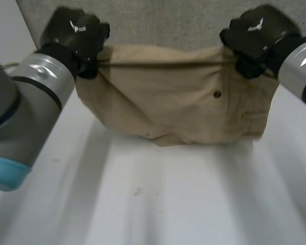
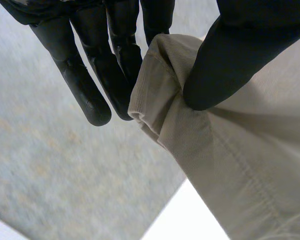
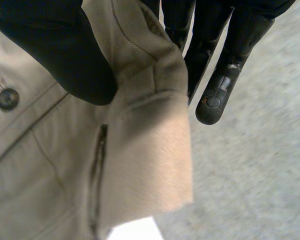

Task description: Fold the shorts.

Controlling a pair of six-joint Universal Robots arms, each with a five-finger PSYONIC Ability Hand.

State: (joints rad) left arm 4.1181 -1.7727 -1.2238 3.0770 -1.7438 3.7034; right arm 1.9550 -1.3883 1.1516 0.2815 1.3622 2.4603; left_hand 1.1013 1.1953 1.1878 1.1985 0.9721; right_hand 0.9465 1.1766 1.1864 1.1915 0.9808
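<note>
The white table [image 1: 143,199] spreads bare across the front, and past its far edge lies a speckled grey surface [image 1: 168,20]. At the left the grey left arm [image 1: 30,97] reaches in across the table's corner, and its bulk covers that side of the tabletop. The left hand [image 1: 74,38] pinches the left top corner of the shorts [image 1: 173,97]. In the left wrist view its thumb [image 2: 240,55] presses into the bunched waistband, the fingers [image 2: 85,85] run straight down behind the cloth, and the shorts [image 2: 250,165] hang away below. The shorts are tan and hang over the far part of the table, strung between the two hands with the top edge pulled nearly straight. The cloth sags below into soft diagonal creases, and the lower edge is uneven (I cannot tell if it touches the table). A small dark button [image 1: 217,94] sits right of the middle, with a line of stitching near it. At the right the right hand [image 1: 255,38] grips the other top corner. In the right wrist view its thumb [image 3: 55,50] clamps the folded waistband against the fingers [image 3: 220,85], with the button [image 3: 8,98] just beside the thumb and a dark seam running down the shorts [image 3: 145,165].
</note>
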